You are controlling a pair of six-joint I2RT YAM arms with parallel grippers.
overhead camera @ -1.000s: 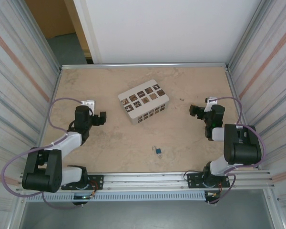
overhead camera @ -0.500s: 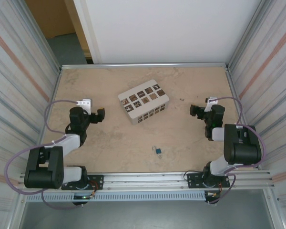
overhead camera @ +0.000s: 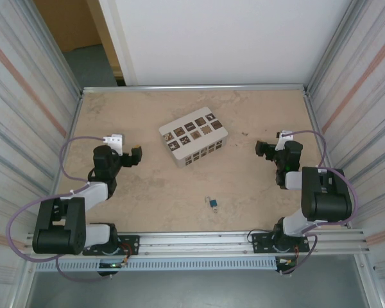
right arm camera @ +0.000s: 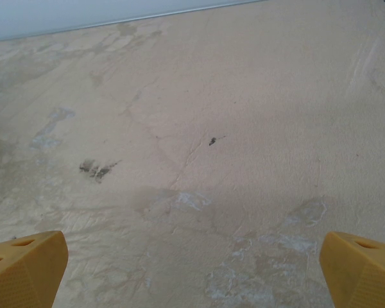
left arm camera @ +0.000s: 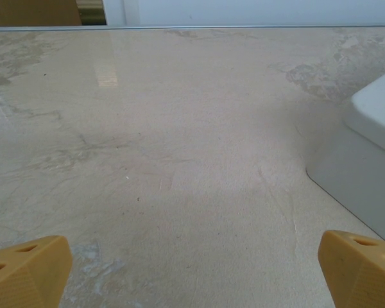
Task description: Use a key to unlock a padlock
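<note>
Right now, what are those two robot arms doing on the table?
Nothing is held. The left gripper and right gripper both hover open over the beige marbled table, one at each side. The tiny blue padlock with a silvery shackle lies untouched near the front edge between the arms. A white box with dark square tiles sits farther back.

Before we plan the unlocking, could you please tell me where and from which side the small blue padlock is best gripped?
Probably the blue body of the padlock, pinched across its sides from straight above: it seems to lie flat on the table, apart from the white box, and its thin shackle looks too slim for a firm hold.
</note>
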